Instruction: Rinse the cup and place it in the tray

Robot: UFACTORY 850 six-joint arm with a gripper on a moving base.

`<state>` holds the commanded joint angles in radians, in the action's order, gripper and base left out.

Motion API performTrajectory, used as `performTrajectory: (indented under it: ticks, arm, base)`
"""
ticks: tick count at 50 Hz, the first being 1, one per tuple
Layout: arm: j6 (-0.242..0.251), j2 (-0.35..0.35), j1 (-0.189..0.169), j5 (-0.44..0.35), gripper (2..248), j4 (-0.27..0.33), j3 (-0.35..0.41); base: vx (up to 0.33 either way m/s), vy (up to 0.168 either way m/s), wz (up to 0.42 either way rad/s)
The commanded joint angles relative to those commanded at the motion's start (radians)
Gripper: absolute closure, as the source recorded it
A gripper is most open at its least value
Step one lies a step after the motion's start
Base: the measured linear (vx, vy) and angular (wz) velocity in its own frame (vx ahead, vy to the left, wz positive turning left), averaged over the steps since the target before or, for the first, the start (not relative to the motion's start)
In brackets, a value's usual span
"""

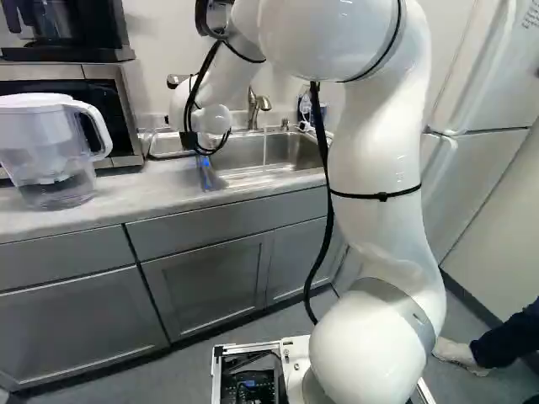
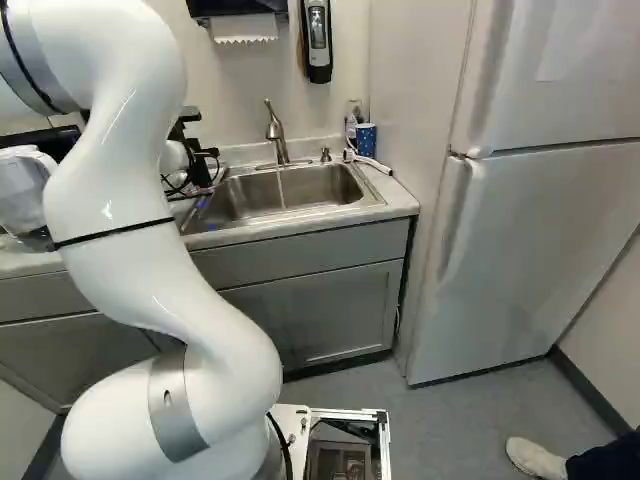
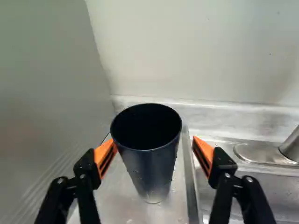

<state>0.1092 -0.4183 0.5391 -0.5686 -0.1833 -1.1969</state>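
Pale wall (image 3: 210, 56) and bench (image 1: 135, 189) behind; my hand (image 3: 153, 139) open around the cup (image 3: 152, 170).
My fingers stand spread at the cup's two sides: one pad close against it, touching or not I can't tell, the other clear, so nothing is gripped. The cup stands upright on the wet tray (image 3: 126, 207) beside the sink (image 2: 315, 187), presumably so drips collect there; drops on its side suggest the rinse is done. Farther out, a thin stream falls from the tap (image 2: 275, 130). I'd judge the placing complete, with a straight, centred retreat next, lest the nearer pad tip it.
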Motion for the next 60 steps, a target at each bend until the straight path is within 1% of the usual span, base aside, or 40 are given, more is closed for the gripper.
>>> performTrajectory:
  ticks: [3,4,32,60]
  arm:
    - [0.0,0.0,0.0,0.0,37,0.0,0.0]
    - [0.0,0.0,0.0,0.0,5,0.0,0.0]
    - [0.0,0.031,0.0,0.005,3,0.0,-0.013]
    - [0.0,0.065,0.0,0.072,3,0.0,-0.033]
  base:
    - [0.0,0.0,0.0]
    - [0.0,0.0,0.0]
    - [0.0,0.0,0.0]
    - [0.0,0.0,0.0]
